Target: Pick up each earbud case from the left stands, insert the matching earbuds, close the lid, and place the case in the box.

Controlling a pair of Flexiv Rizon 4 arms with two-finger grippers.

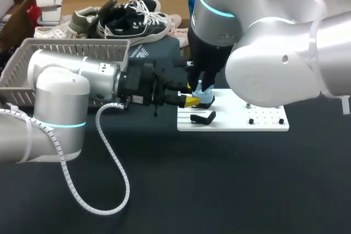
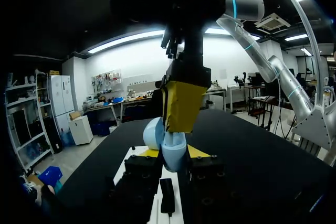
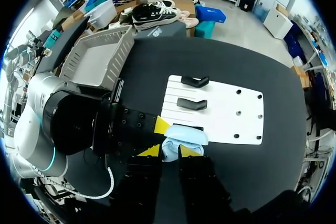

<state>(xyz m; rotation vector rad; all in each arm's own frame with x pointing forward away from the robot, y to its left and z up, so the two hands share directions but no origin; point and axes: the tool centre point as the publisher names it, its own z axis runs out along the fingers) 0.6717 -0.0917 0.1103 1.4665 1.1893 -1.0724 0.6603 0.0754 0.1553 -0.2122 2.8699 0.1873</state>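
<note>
A light blue earbud case (image 1: 206,98) sits over the near left corner of the white stand board (image 1: 236,119). My left gripper (image 1: 191,101) comes in level from the left and is shut on the case's lower body (image 2: 173,153), one yellow tip (image 2: 148,152) on each side. My right gripper (image 1: 202,91) comes straight down from above, and its yellow finger (image 2: 181,106) covers the case's upper part. From the right wrist, the case (image 3: 182,145) lies between my right gripper's (image 3: 169,151) yellow tips. Two black stands (image 3: 192,103) on the board are bare.
A grey basket (image 1: 66,61) stands at the back left, behind my left arm. Shoes (image 1: 134,20) lie at the table's far edge. A white corrugated cable (image 1: 112,163) loops over the black table in front of my left arm.
</note>
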